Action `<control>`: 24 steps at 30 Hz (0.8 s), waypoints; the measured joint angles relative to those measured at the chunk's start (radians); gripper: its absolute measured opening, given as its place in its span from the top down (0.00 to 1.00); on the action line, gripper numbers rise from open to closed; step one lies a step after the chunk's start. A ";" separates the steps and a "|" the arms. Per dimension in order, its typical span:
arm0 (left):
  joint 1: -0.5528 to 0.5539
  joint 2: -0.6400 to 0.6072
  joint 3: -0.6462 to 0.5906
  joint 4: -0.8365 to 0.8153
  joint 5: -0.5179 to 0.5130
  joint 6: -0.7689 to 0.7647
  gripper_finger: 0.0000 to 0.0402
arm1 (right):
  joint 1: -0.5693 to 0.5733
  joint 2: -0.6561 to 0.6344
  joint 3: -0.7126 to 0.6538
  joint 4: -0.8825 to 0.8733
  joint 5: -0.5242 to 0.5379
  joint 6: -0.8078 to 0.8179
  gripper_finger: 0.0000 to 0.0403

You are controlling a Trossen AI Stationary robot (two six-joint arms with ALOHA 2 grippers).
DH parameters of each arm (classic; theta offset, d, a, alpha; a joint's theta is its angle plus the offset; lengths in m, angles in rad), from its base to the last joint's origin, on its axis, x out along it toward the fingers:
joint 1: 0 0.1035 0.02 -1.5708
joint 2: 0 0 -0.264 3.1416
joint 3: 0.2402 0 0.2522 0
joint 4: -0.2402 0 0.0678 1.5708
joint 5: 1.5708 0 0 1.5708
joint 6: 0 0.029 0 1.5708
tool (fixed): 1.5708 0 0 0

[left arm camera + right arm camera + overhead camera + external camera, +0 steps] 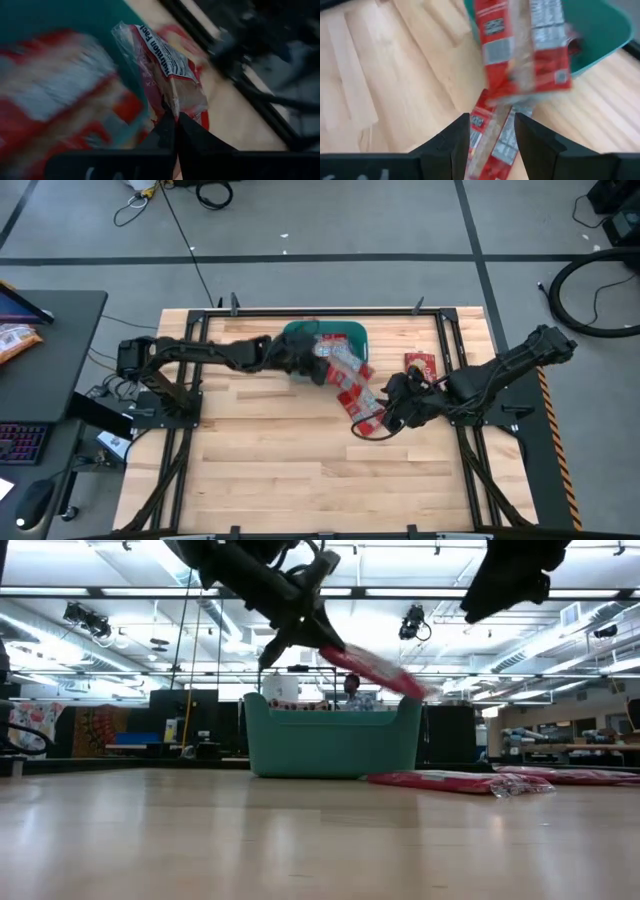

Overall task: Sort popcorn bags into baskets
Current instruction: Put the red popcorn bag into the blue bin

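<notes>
The teal basket (352, 330) stands at the table's far middle, with red packets inside (55, 90). My left gripper (316, 366) reaches in from the left and is shut on a red popcorn bag (345, 370), which hangs over the basket's right end (405, 730). My right gripper (393, 412) hovers open, high over a red popcorn bag (362, 406) lying flat on the wood. That bag shows between its fingers, below them. Another bag (420, 364) lies flat to the basket's right. My left gripper pinches the bag's clear crimped end (173, 106) between its two shut fingers (165, 131). The fingers come from the table's left, slanting downward. The bag is lifted clear and slopes down away from the fingers toward the right (375, 672), its nutrition label (167, 52) facing the wrist camera.
An orange-and-white snack bag (16, 340) lies on the dark side table at the left, by a keyboard (20, 442). Black frame rails (445, 350) run along the table's sides. Bare wood (300, 480) fills the near half of the table.
</notes>
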 joint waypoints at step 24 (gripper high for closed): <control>0.164 0.000 0.033 -0.204 -0.232 -0.101 0.97 | 0.005 0.003 0.000 0.051 0.018 0.005 0.60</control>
